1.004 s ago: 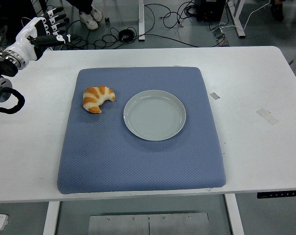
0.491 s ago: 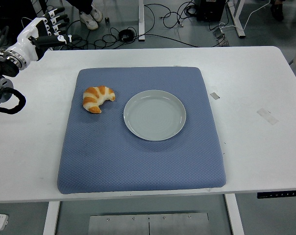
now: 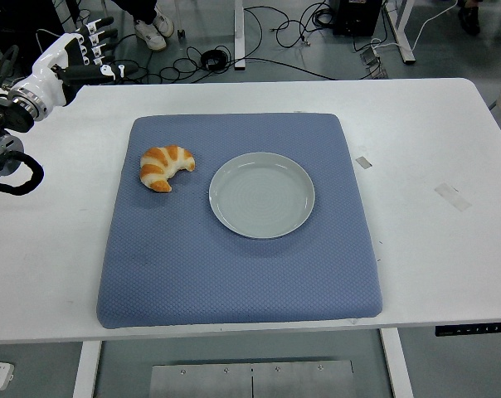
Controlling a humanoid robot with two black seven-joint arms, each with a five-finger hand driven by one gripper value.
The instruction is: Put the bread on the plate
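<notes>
A white counter (image 3: 433,141) fills the frame, cables trailing on the grey floor behind it, and carries a padded blue fabric mat (image 3: 238,274). The golden crescent-shaped croissant (image 3: 165,167) lies on the mat at centre left, just beside the round pale grey plate (image 3: 262,195), apart from it. At upper left, the left robot hand (image 3: 80,51) hovers with fingers spread, empty, probably readying a reach for the bread.
</notes>
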